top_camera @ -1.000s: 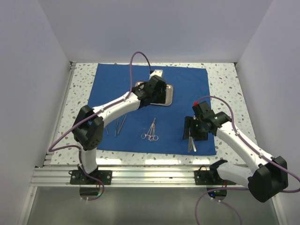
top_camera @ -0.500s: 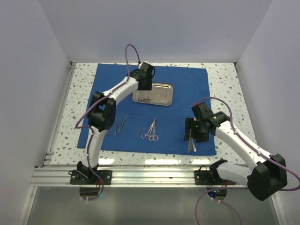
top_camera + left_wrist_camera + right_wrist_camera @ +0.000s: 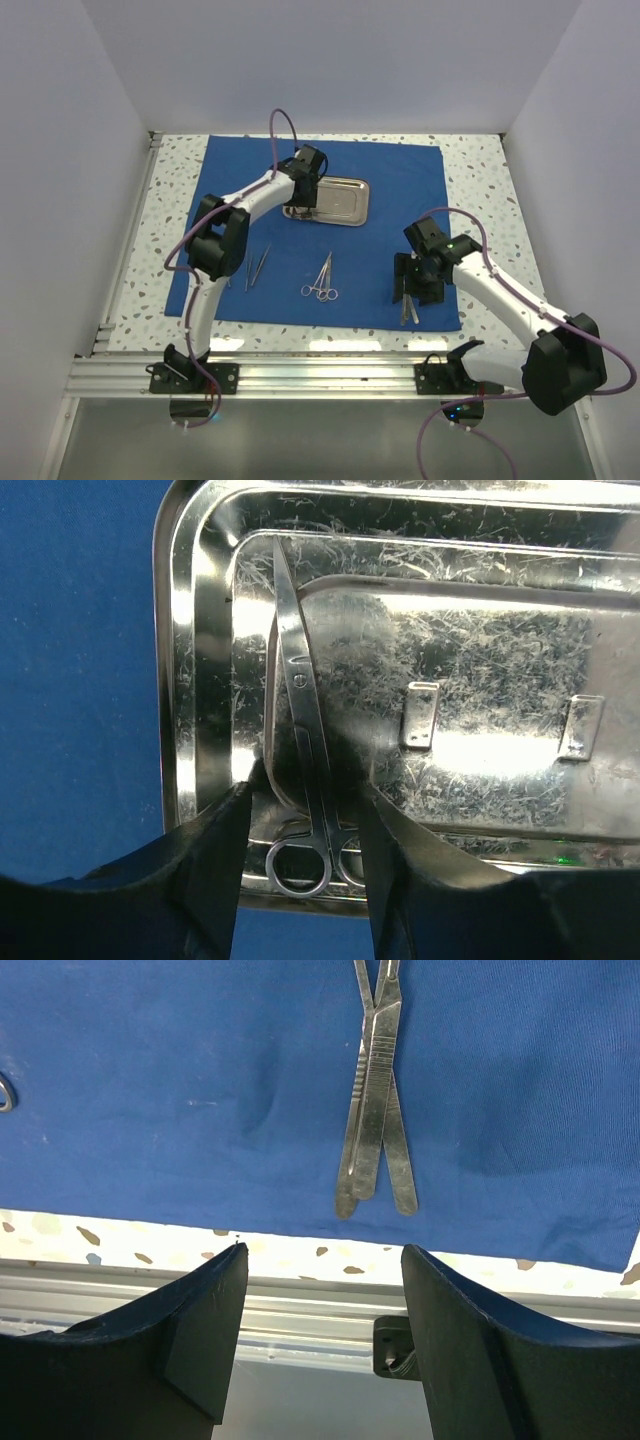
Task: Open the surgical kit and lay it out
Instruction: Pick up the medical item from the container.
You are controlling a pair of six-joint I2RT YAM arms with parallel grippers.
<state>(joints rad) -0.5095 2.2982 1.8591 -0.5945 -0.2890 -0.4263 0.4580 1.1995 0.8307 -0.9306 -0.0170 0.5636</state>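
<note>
The royal-blue cloth [image 3: 400, 190] lies spread flat on the table. The steel tray [image 3: 345, 203] sits on its far middle. My left gripper [image 3: 303, 193] is low over the tray's left end. In the left wrist view the gripper [image 3: 303, 790] is open, its fingers [image 3: 215, 870] astride the slim silver scissors [image 3: 300, 695] lying in the tray [image 3: 480, 710]. My right gripper [image 3: 412, 283] hangs open and empty over the cloth's near right. Silver scalpel handles lie just ahead of its open jaws [image 3: 325, 1260]; in the top view they [image 3: 408, 308] sit by the cloth's near edge.
Two slim forceps [image 3: 255, 268] lie on the cloth's near left and ring-handled clamps [image 3: 322, 282] on its near middle. The speckled tabletop [image 3: 480, 170] borders the cloth. An aluminium rail [image 3: 300, 1305] runs along the near edge. White walls close in on three sides.
My left gripper has moved from over the tray's middle to its left end and come down around the scissors. My right gripper has barely moved and stays open.
</note>
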